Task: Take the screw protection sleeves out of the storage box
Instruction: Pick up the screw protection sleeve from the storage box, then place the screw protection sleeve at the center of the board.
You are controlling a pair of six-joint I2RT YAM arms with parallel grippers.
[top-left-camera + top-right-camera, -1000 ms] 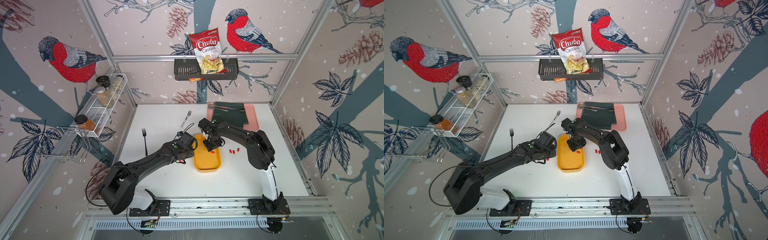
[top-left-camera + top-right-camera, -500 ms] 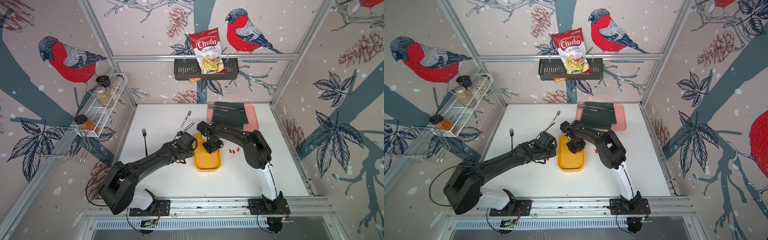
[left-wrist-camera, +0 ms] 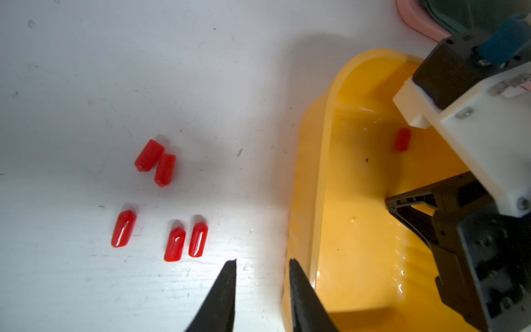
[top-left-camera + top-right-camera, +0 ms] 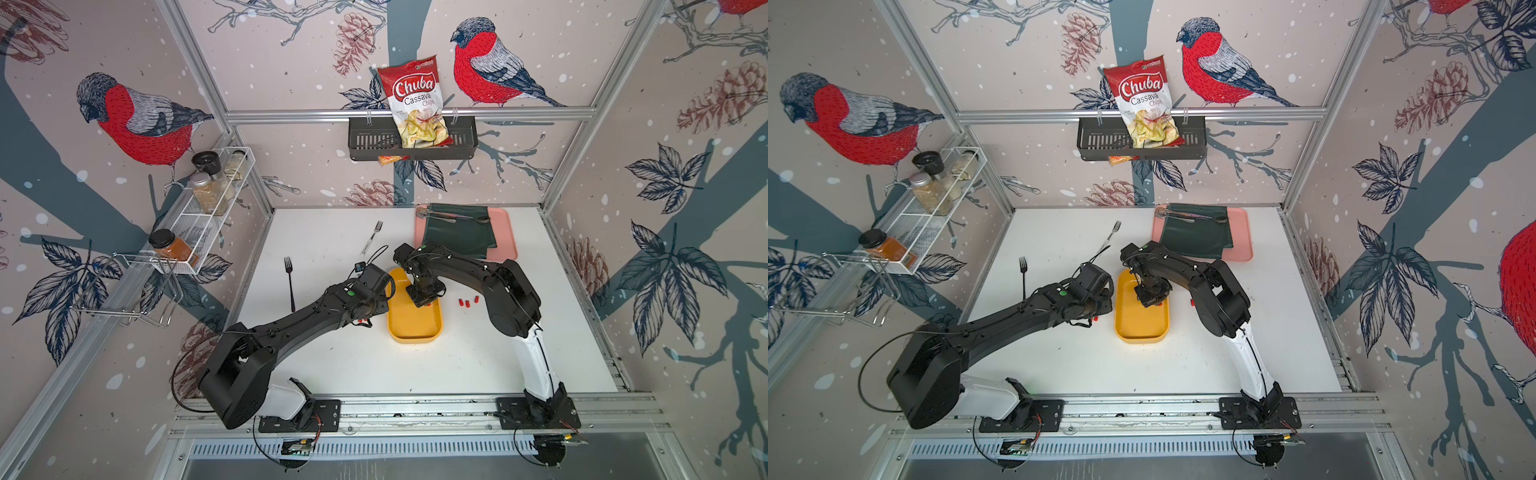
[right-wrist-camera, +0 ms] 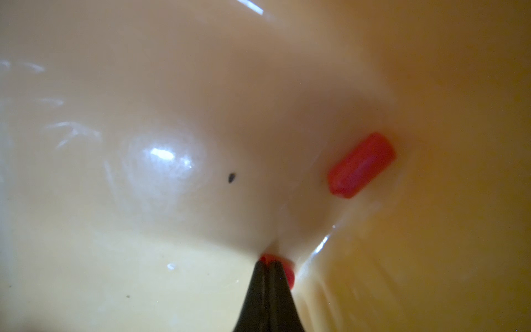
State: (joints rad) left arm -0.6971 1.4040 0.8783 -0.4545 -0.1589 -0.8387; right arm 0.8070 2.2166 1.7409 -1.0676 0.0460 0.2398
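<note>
Over on the left, the left gripper (image 3: 262, 261) is hovering above the white table (image 3: 86, 72), jaws standing apart with nothing between them, just beside the box rim. Five red sleeves (image 3: 165, 171) are lying on the table near it. The yellow storage box (image 4: 413, 328) is sitting mid-table. Inside it, the right gripper (image 5: 270, 263) is pinching a held sleeve (image 5: 289, 273) tight, with a loose sleeve (image 5: 360, 165) lying close by. Three more sleeves (image 4: 467, 304) are resting on the table right of the box.

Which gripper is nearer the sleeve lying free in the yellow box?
Right. The right gripper, pinching another sleeve, is inside the storage box beside the loose sleeve; the left gripper hangs outside its rim, over the table.
</note>
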